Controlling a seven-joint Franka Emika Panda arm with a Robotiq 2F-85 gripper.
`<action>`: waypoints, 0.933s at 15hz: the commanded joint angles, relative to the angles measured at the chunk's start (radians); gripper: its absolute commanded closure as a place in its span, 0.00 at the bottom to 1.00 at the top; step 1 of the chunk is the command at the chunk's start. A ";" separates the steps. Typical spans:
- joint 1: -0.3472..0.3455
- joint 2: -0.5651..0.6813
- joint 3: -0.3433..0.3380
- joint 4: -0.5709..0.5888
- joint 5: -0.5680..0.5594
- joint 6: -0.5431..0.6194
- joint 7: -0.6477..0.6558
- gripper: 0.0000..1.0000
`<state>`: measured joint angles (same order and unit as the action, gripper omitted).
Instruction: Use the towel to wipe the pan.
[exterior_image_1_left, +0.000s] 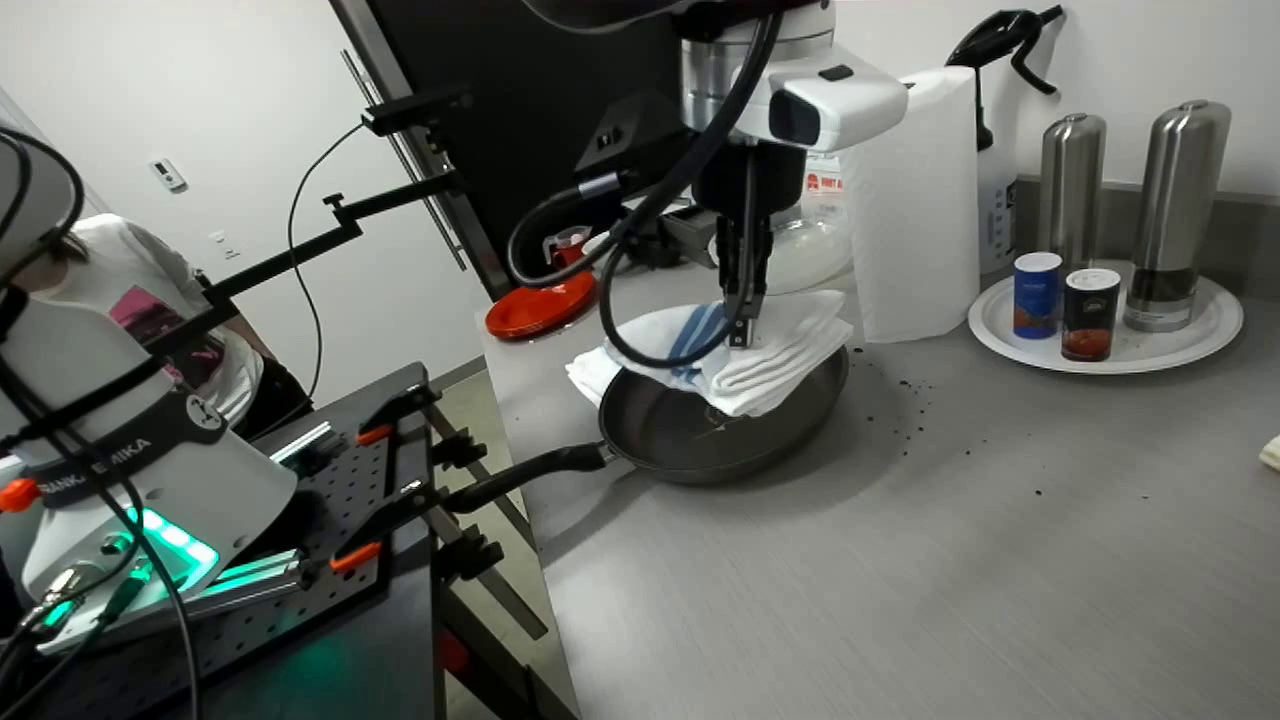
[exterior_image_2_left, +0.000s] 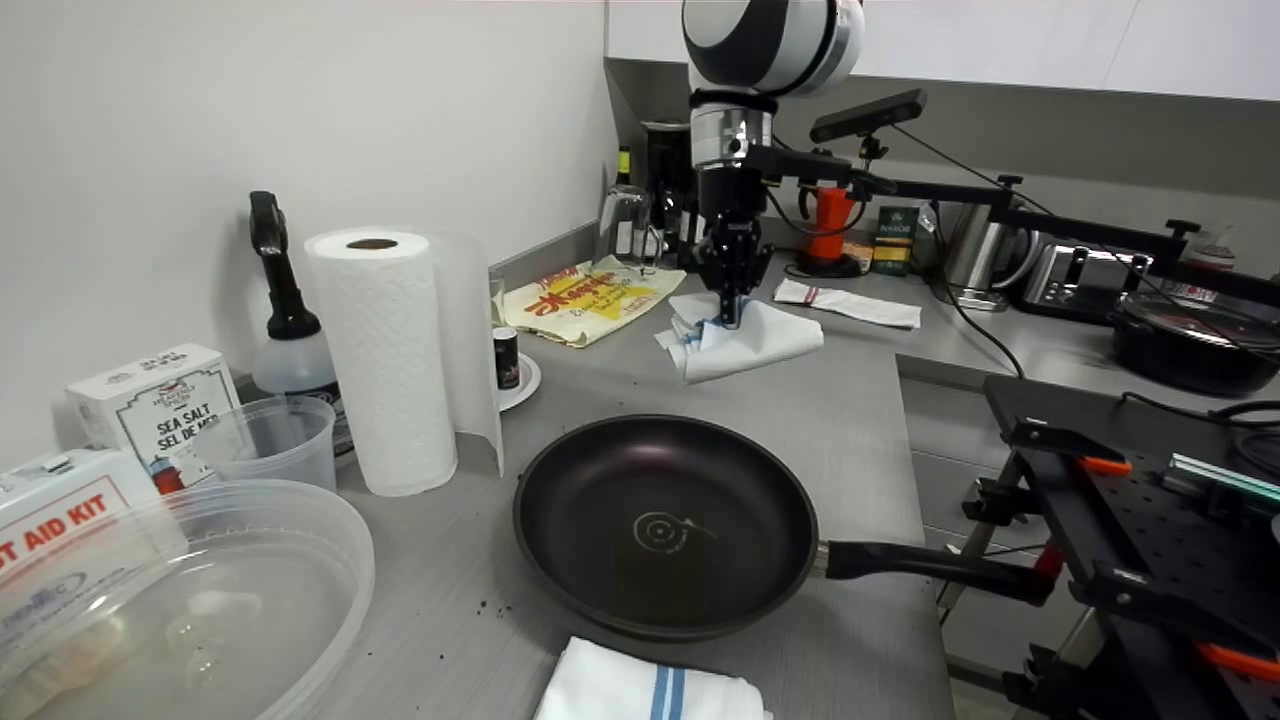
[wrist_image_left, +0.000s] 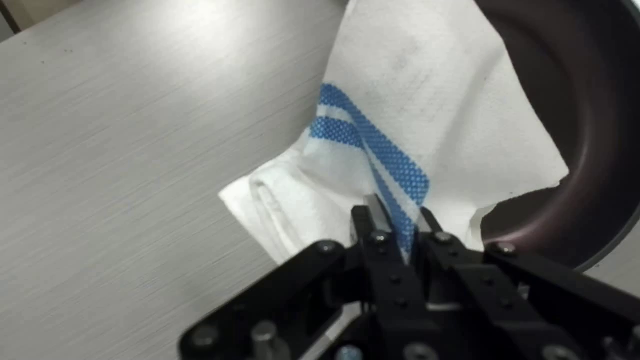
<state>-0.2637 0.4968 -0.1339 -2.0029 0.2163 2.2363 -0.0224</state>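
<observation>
Paper roll (exterior_image_2_left: 380, 370) upright, loose sheet (exterior_image_2_left: 468, 340) hanging. Spray bottle (exterior_image_2_left: 290, 310) beside it, near wall (exterior_image_2_left: 500, 110). Salt box (exterior_image_2_left: 165, 410), first aid kit (exterior_image_2_left: 70, 510), clear tub (exterior_image_2_left: 285, 440) close by; wide clear bowl (exterior_image_2_left: 345, 590) in front. Farther off: yellow packet (exterior_image_2_left: 595, 300) lying flat, red coffee pot (exterior_image_2_left: 827, 225), kettle (exterior_image_2_left: 968, 250), toaster (exterior_image_2_left: 1060, 275), lidded black pot (exterior_image_2_left: 1190, 355). White plate (exterior_image_1_left: 1180, 349) bears two tall metal mills (exterior_image_1_left: 1180, 215), blue shaker (exterior_image_1_left: 1036, 297), dark shaker (exterior_image_1_left: 1090, 318). Red plates (exterior_image_1_left: 540, 305) near counter (exterior_image_1_left: 900, 600) edge. Person (exterior_image_1_left: 165, 300) in white shirt, pink print.

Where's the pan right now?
In an exterior view, the pan sits right of the paper towel roll, between a folded towel in front and the pincer behind, its handle jutting past the counter edge.
</observation>
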 joint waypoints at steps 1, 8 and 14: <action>-0.056 0.036 -0.005 -0.032 0.047 0.138 -0.065 0.98; -0.134 0.187 0.004 0.024 0.055 0.267 -0.056 0.98; -0.132 0.289 0.009 0.093 0.041 0.288 -0.029 0.98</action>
<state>-0.3966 0.7326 -0.1311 -1.9595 0.2507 2.5081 -0.0639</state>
